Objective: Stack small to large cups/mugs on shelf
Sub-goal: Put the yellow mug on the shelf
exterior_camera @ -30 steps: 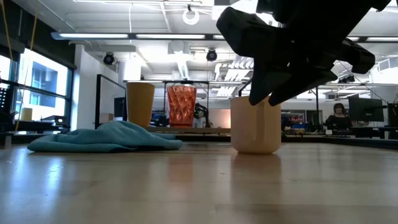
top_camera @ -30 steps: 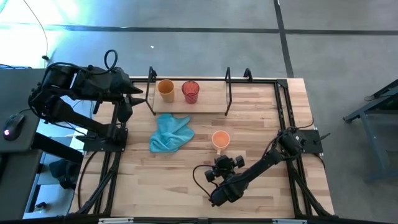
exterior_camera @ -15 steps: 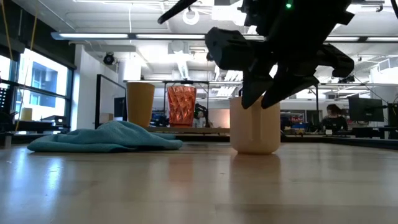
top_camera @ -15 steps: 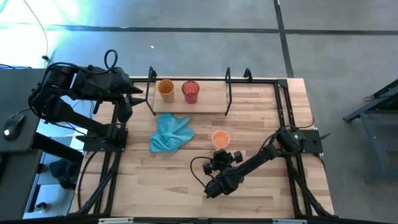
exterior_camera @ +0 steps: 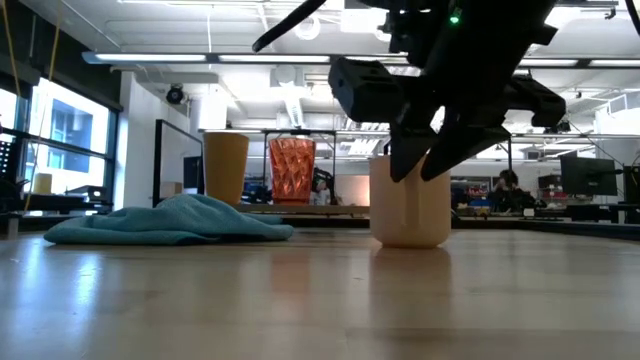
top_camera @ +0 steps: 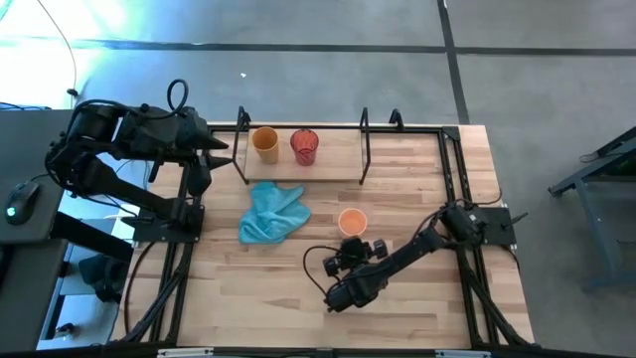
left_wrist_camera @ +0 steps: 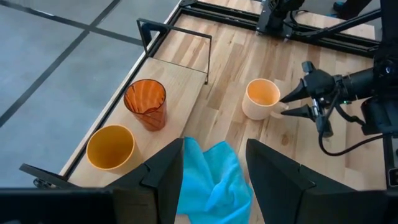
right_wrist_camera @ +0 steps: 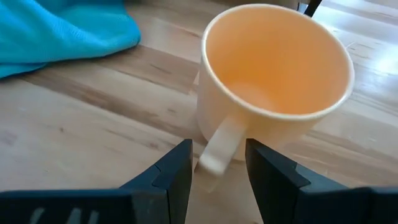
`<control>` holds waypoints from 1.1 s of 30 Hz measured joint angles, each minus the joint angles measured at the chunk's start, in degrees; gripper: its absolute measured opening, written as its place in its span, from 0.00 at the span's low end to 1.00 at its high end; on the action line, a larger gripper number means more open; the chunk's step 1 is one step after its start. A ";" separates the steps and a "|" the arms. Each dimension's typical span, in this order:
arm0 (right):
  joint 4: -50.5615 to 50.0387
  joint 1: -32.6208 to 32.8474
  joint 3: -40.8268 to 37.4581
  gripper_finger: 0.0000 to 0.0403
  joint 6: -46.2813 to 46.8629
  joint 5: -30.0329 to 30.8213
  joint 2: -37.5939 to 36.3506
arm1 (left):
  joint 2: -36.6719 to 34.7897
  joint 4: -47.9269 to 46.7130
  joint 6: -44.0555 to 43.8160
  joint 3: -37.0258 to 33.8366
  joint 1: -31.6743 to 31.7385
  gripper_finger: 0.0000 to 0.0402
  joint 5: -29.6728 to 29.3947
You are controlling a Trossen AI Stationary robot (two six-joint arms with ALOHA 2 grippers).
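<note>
A light orange mug (top_camera: 353, 221) stands upright on the table, its pale handle (right_wrist_camera: 216, 148) turned toward the near edge. My right gripper (right_wrist_camera: 217, 171) sits just in front of it, open, slanting down, with one finger on each side of the handle; I see no touch. On the light wooden base of the black wire shelf (top_camera: 365, 149) at the far side stand a mustard-yellow cup (top_camera: 264, 141) and a red ribbed cup (top_camera: 304, 145), side by side. My left gripper (top_camera: 224, 149) hangs open, high above the table's far left.
A light blue cloth (top_camera: 273, 212) lies crumpled between the shelf and the mug, left of the mug. Black arm-mount frames (top_camera: 462, 179) run along the table's left and right sides. Bare wood (top_camera: 248, 288) lies near the front edge.
My right gripper has swung a little toward the table's left edge and closer to the mug, so that its fingers now stand on either side of the handle. Its gap looks unchanged. The mug has stayed in place.
</note>
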 joint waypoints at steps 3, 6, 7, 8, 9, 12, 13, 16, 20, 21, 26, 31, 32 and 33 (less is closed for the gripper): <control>-0.12 -0.64 -0.02 0.34 -0.02 -0.02 0.00 | -0.23 0.00 0.00 -0.04 0.00 0.41 0.00; -0.13 -1.09 -0.02 0.28 -0.61 -0.07 0.00 | -0.60 0.01 -0.02 -0.04 0.00 0.41 -0.02; -0.14 -1.17 -0.02 0.24 -0.96 -0.05 0.00 | -0.81 0.02 -0.02 -0.04 0.02 0.41 -0.02; -0.14 -1.17 -0.04 0.21 -0.96 -0.05 0.00 | -0.94 0.02 -0.04 -0.04 0.02 0.41 -0.02; -0.12 -1.14 -0.04 0.17 -0.98 -0.05 0.00 | -1.12 0.02 -0.12 -0.04 0.02 0.41 -0.02; -0.16 -1.10 -0.04 0.06 -1.92 0.07 -0.02 | -1.63 0.02 -0.26 -0.04 0.00 0.41 -0.02; -0.09 -1.05 -0.04 0.04 -2.53 0.11 -0.02 | -1.79 0.02 -0.41 -0.04 0.00 0.41 -0.02; -0.09 -1.01 -0.04 0.06 -3.26 0.12 -0.02 | -1.92 0.02 -0.63 -0.04 0.02 0.41 -0.02; -0.09 -1.01 -0.04 0.08 -3.27 0.41 -0.02 | -1.88 0.02 -0.66 -0.04 0.02 0.41 -0.02; -0.06 -1.01 -0.04 0.07 -3.29 0.82 -0.02 | -1.90 0.02 -0.66 -0.04 0.02 0.41 -0.01; 0.20 -0.90 -0.07 0.04 -3.31 3.02 -0.02 | -1.88 0.03 -0.95 -0.04 0.02 0.41 0.26; 1.80 -0.88 -0.07 0.04 -3.06 4.64 -0.04 | -1.88 0.03 -1.29 -0.04 0.02 0.41 0.28; 2.08 -0.88 -0.07 0.04 -3.06 4.86 -0.04 | -1.88 0.02 -1.29 -0.04 0.02 0.41 0.29; 2.47 -1.06 -0.07 0.04 -3.06 4.96 -0.04 | -1.88 0.02 -1.29 -0.04 0.02 0.41 0.31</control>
